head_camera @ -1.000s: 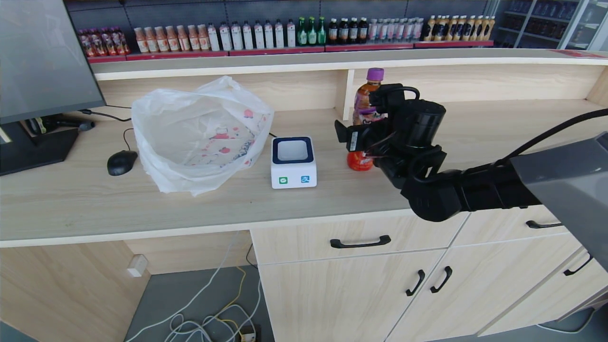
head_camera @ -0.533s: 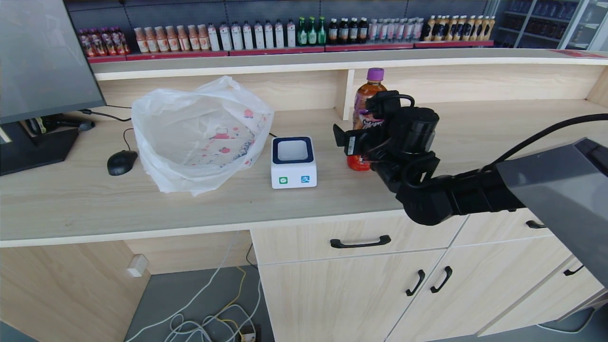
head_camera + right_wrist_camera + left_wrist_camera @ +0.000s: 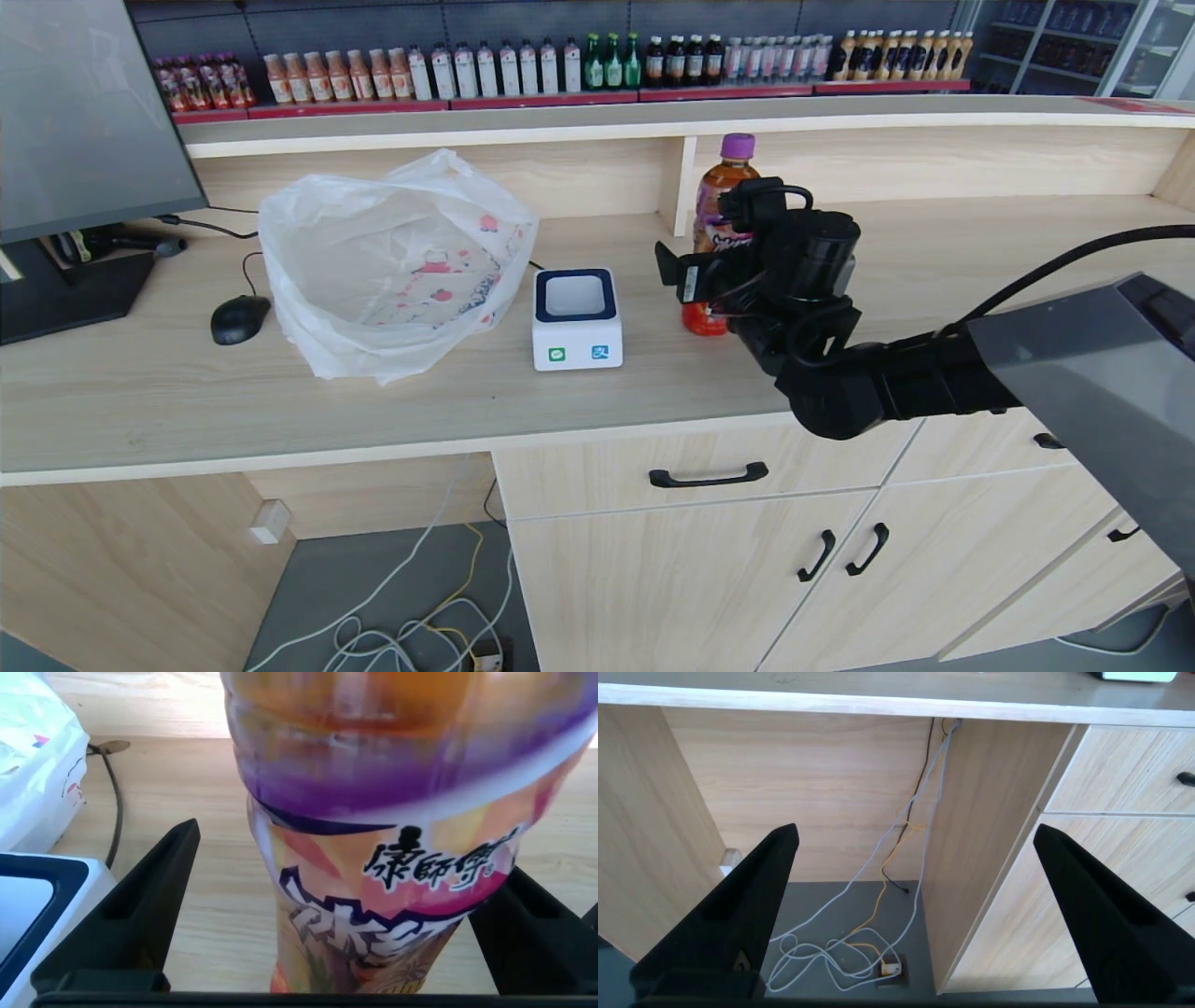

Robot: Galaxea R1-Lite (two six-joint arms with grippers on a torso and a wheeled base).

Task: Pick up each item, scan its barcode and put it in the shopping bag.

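My right gripper point(image 3: 332, 905) is spread wide and straddles the bottle point(image 3: 724, 201), with a gap showing at one finger. Left gripper point(image 3: 915, 915) gapes empty in front of the counter point(image 3: 280, 411). Scanner point(image 3: 577, 319) sits just left of the bottle, with the bag point(image 3: 392, 271) beyond it. Bottle stands upright on the counter, cap up.

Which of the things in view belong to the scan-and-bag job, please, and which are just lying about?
Job: bottle, scanner, shopping bag.
Lying about: mouse, monitor, shelf drinks.
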